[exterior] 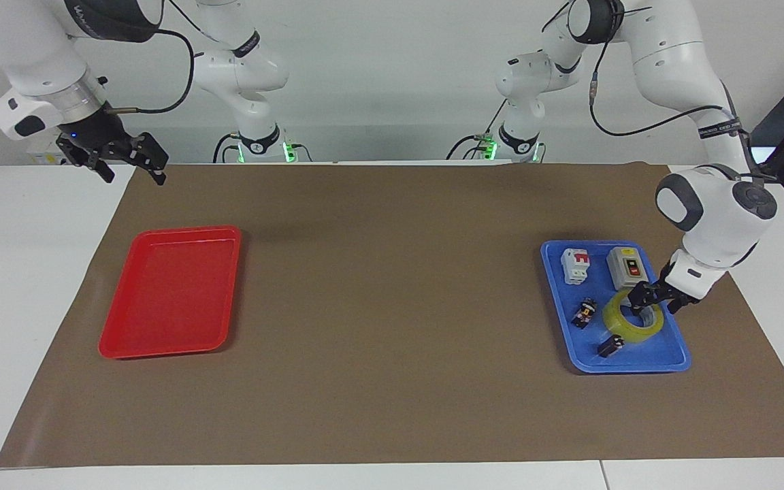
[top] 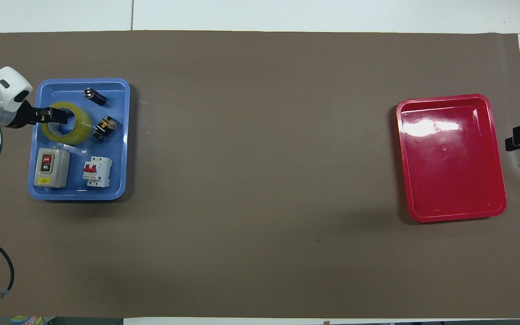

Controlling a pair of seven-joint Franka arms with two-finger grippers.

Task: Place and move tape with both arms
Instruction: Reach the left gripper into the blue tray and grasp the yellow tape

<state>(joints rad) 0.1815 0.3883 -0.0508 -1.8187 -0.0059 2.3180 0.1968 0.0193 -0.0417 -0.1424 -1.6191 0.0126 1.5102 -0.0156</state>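
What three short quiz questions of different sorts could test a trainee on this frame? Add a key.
1. True or false: the red plastic tray holds the switch boxes.
2. Which gripper is at the translucent yellow tape roll: A the left gripper, B the right gripper?
3. Fill in: the tape roll lies in the ____ plastic tray, farther from the robots than the grey switch box.

Key: 1 false; 2 A; 3 blue.

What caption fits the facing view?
Left gripper open at the tape in the blue tray; right gripper waits.
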